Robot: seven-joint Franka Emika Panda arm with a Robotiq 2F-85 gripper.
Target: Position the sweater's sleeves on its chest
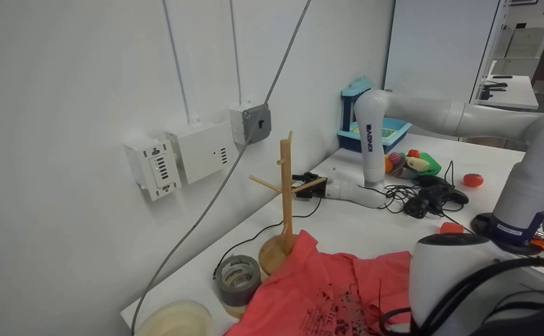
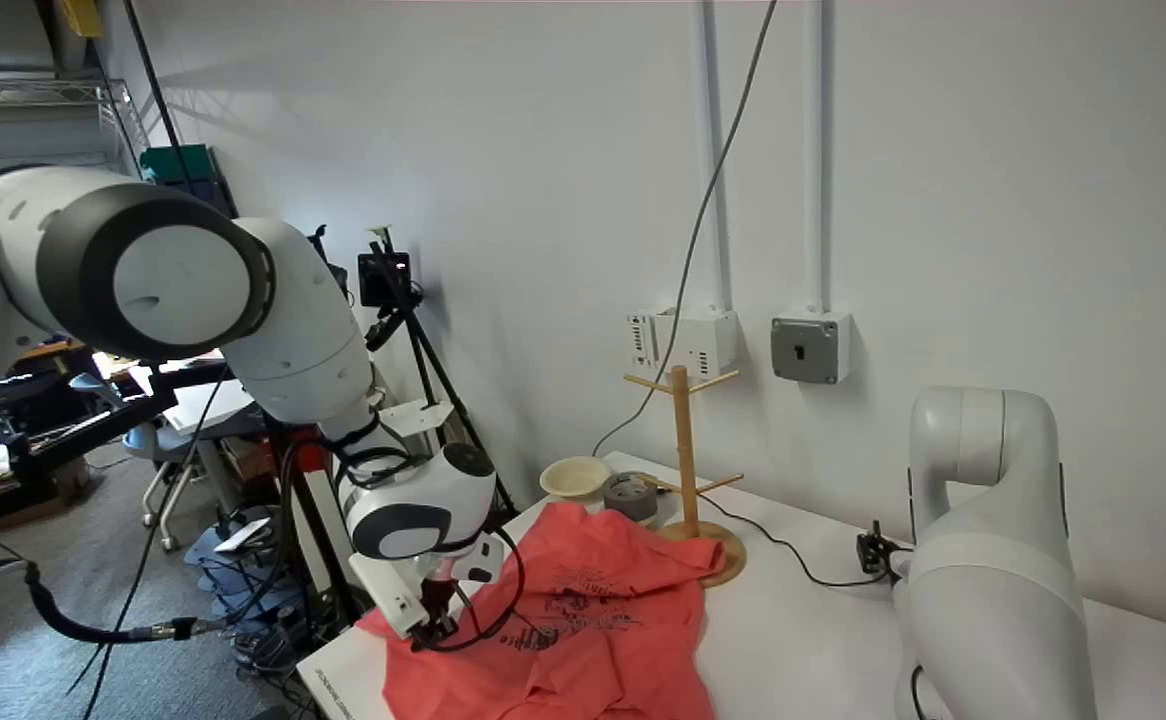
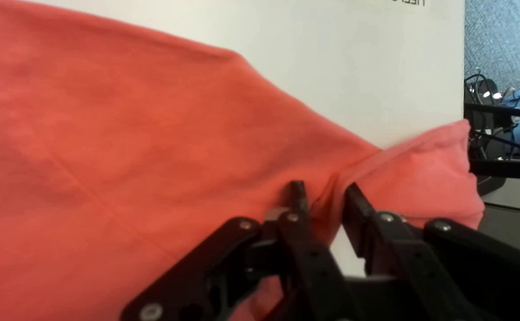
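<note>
The sweater (image 2: 623,655) lay beside the end edge of the worktop (image 2: 793,650), its printed chest (image 2: 583,605) uppermost; part of it ran out of view, so its overall long axis could not be judged. One sleeve (image 3: 286,142) pointed toward that edge, its long axis leading from a seam (image 3: 108,208) to a cuff (image 3: 429,183) crossing the edge line. The gripper (image 3: 325,194) held its jaws near each other, astride the sleeve; whether they clamped it could not be told.
</note>
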